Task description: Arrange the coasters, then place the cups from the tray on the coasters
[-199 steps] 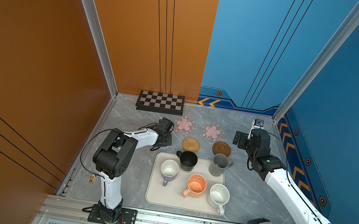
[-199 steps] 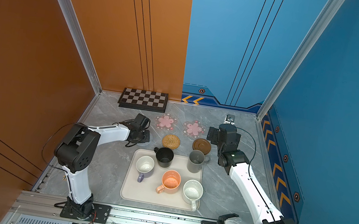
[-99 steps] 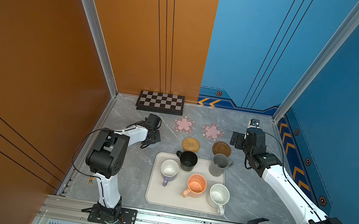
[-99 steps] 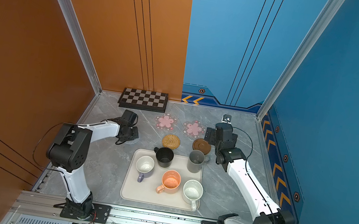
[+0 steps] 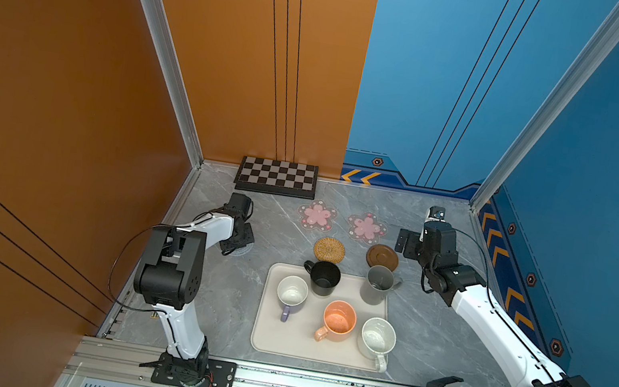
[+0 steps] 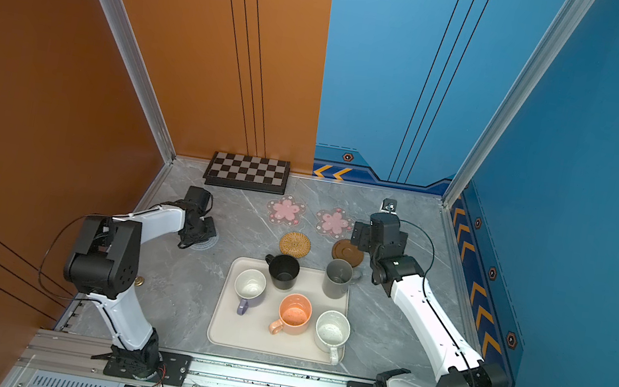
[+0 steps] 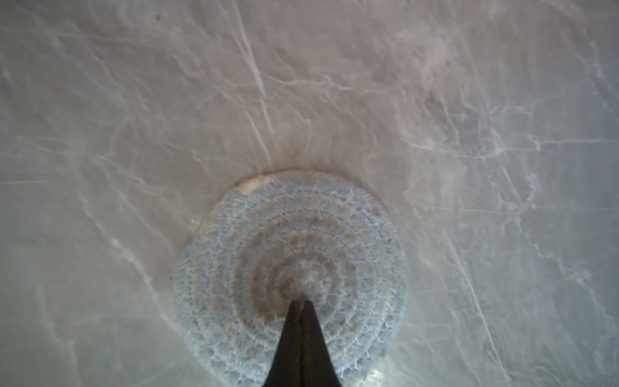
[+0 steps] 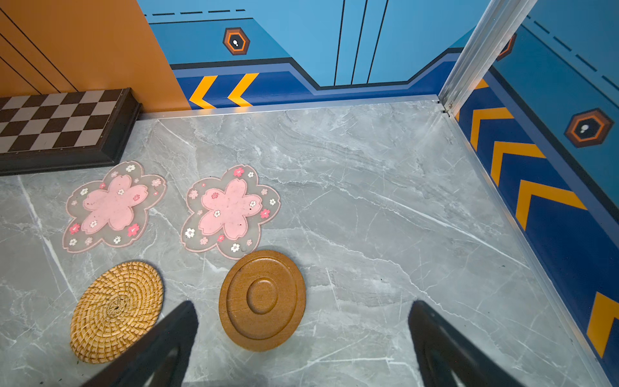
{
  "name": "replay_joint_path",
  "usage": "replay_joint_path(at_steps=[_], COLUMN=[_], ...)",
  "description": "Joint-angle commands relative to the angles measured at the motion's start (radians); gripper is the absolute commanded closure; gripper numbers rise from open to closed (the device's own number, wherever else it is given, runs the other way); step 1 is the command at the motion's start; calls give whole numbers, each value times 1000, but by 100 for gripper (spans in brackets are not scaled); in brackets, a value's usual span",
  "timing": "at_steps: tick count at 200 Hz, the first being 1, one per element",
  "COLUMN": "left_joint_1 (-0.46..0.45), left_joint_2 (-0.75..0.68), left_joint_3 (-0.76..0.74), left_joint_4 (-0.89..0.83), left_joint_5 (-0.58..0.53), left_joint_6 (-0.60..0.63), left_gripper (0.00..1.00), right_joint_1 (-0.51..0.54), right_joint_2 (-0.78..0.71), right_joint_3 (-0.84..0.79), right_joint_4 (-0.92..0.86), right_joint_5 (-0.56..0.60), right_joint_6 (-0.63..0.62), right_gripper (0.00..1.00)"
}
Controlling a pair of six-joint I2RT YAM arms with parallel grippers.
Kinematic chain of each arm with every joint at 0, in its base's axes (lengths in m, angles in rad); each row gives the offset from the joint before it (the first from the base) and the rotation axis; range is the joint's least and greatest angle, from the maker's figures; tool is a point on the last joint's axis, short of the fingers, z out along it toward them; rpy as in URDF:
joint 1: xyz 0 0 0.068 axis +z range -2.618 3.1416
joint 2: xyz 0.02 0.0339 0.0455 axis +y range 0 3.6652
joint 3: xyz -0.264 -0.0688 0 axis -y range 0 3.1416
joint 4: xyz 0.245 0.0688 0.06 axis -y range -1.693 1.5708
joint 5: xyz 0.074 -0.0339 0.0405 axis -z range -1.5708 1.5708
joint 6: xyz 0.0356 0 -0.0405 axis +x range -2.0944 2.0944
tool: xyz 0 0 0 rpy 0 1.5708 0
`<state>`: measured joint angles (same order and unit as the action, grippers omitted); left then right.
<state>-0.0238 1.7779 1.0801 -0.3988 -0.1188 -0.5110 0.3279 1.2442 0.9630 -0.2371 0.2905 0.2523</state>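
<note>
My left gripper (image 7: 300,303) is shut, its tips pressed onto the middle of the pale-blue woven coaster (image 7: 291,261), left of the tray (image 5: 263,339); in both top views only the coaster's edge (image 5: 240,251) (image 6: 205,246) shows under it. Two pink flower coasters (image 5: 317,215) (image 5: 367,227), a tan rattan coaster (image 5: 329,249) and a brown wooden coaster (image 5: 382,256) lie behind the tray. On the tray stand the black (image 5: 323,279), grey (image 5: 376,284), lavender (image 5: 292,293), orange (image 5: 339,321) and white speckled (image 5: 377,338) cups. My right gripper (image 8: 301,306) hangs open and empty beside the wooden coaster (image 8: 263,300).
A checkered board (image 5: 276,176) lies against the back wall at the left. The orange wall runs close along the left arm, the blue wall (image 5: 517,278) close to the right arm. Bare marble table (image 5: 425,326) lies right of the tray.
My left gripper, still shut, has swung left, away from the tray's back corner. The right gripper has hardly moved and stays open.
</note>
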Motion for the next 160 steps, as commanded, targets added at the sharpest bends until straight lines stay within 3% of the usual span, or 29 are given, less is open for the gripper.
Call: replay_joint_path(at_steps=[1,69,117,160], left_joint_1=[27,97,11,-29], left_joint_2=[-28,-31,-131,-67], left_joint_3=[-5,-8,4,8], left_joint_4=[-43,-44,-45,-46], left_joint_5=[-19,26,48,101], left_joint_6=[31,32,40,2], left_gripper=[100,100,100,100], right_joint_1=[9,14,17,31], right_joint_2=[3,8,23,54], right_joint_3=[18,0,4,18], right_joint_4=[-33,-48,-45,-44], right_joint_5=[-14,-23,-30,-36], right_joint_6=[34,36,39,45], right_gripper=[0,0,0,0])
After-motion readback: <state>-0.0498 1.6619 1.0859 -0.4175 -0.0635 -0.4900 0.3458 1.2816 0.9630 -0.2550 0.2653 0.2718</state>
